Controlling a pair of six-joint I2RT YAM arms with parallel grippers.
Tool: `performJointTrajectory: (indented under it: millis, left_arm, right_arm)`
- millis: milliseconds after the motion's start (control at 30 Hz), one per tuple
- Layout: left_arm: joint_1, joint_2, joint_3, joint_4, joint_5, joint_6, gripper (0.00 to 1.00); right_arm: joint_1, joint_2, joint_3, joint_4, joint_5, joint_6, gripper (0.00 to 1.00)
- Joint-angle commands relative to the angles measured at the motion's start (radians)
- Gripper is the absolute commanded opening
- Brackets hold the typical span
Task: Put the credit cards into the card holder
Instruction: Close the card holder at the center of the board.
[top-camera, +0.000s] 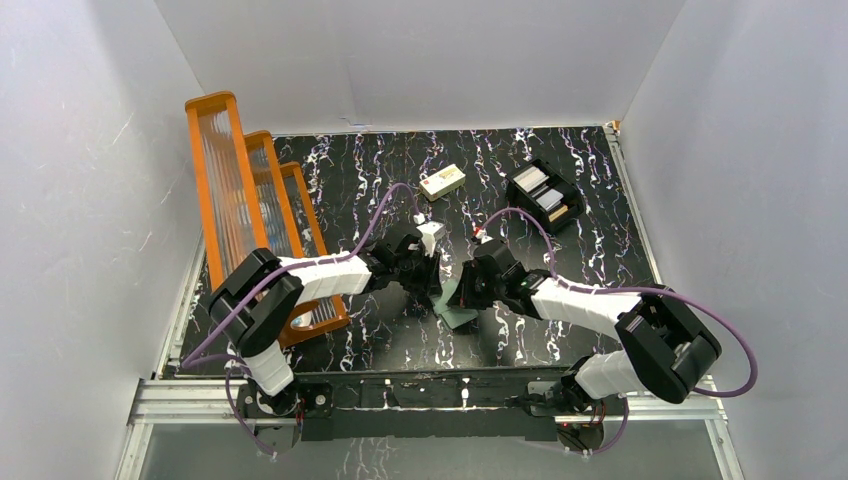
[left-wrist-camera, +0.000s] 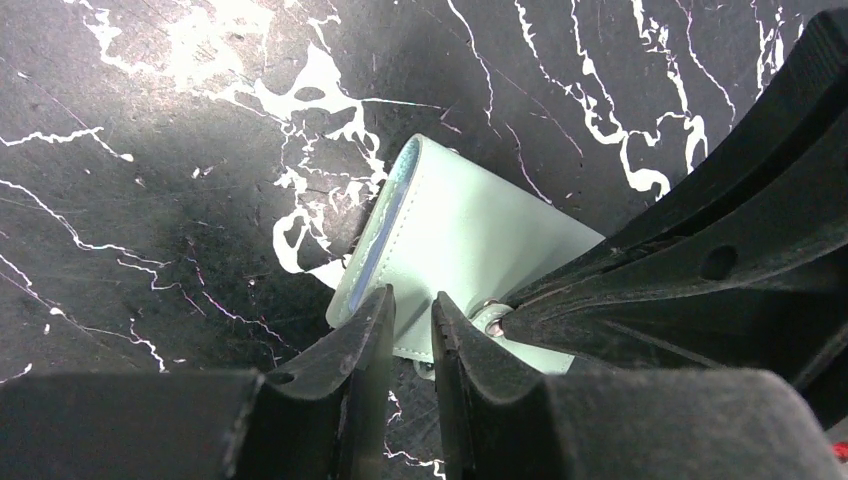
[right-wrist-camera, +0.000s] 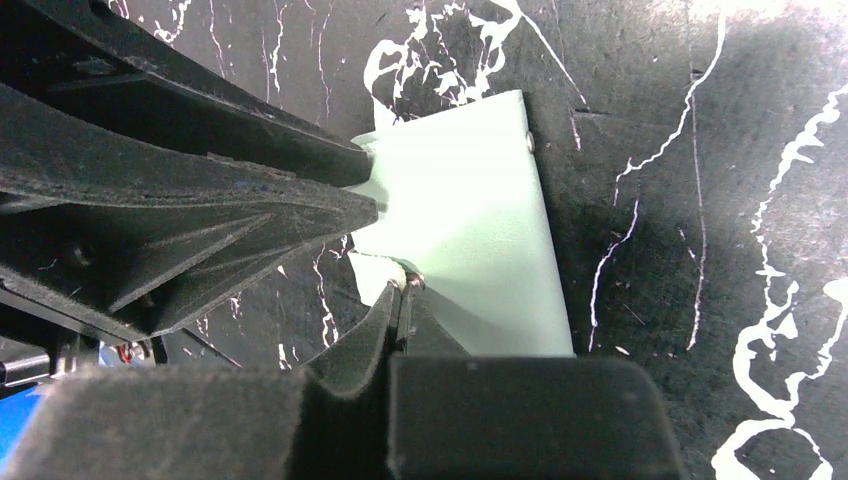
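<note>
The right gripper (right-wrist-camera: 402, 300) is clamped on the card holder's (right-wrist-camera: 470, 240) flap; the holder's long axis runs toward twelve o'clock. The left gripper (left-wrist-camera: 410, 320), slightly parted, straddles its near edge. Cards seem to sit in the black tray (top-camera: 545, 195) at one o'clock, nearer the right arm.

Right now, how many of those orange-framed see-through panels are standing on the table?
3. The orange-framed panels stand side by side along the table's left edge: the tallest leftmost, a shorter one beside it, and the shortest nearest the left arm, which partly hides it.
</note>
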Motion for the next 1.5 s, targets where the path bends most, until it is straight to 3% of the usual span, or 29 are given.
performJointTrajectory:
  millis: [0, 733, 1200, 1467]
  left_arm:
    - [-0.004, 0.025, -0.005, 0.004, 0.02, 0.028, 0.2]
    - [-0.004, 0.038, -0.029, -0.002, -0.001, 0.059, 0.2]
    - [-0.005, 0.029, -0.031, -0.004, -0.009, 0.063, 0.19]
    - [-0.005, 0.023, -0.033, -0.006, -0.011, 0.067, 0.19]
  right_arm:
    - [-0.002, -0.014, 0.051, -0.028, 0.016, -0.029, 0.0]
    - [-0.051, 0.008, 0.111, -0.066, -0.01, -0.169, 0.0]
    - [-0.118, 0.054, 0.048, -0.001, -0.114, -0.135, 0.0]
    - [-0.149, 0.097, 0.029, -0.016, -0.099, -0.13, 0.0]
